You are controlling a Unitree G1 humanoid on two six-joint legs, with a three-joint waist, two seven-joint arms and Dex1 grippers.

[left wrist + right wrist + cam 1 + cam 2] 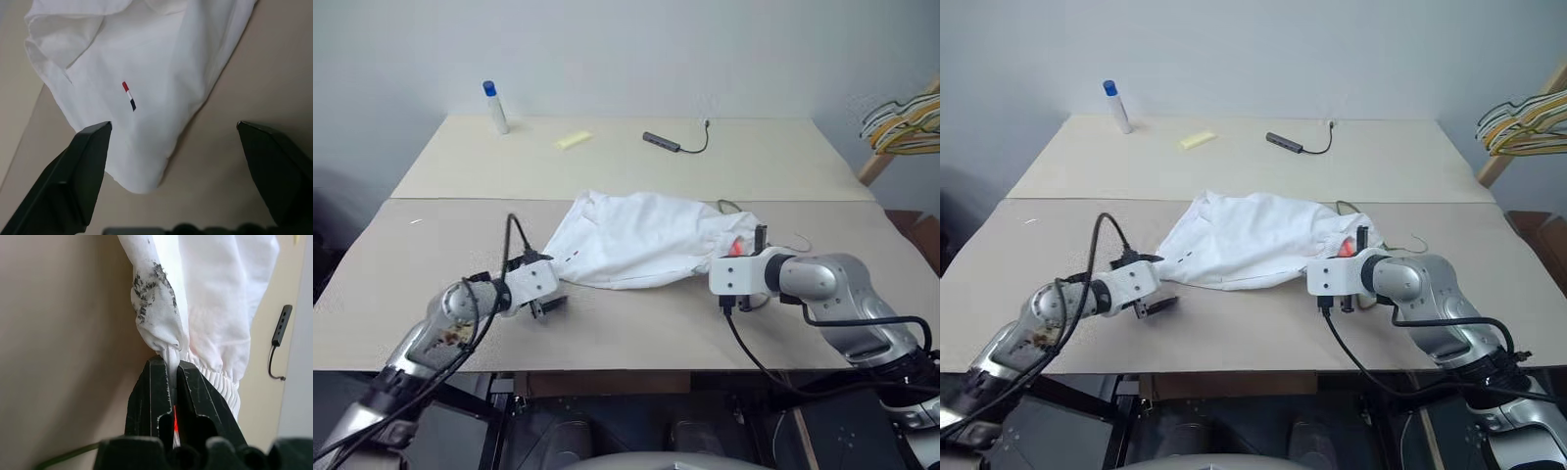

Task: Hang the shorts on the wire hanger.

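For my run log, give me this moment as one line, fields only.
right claw: shut on shorts waistband | left claw: open, at shorts' other end, not gripping | wire hanger: under shorts, mostly hidden

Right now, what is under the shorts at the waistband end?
A thin wire pokes out from beneath the shorts near the right claw, shut on the waistband. It may be the wire hanger; the cloth covers the rest.
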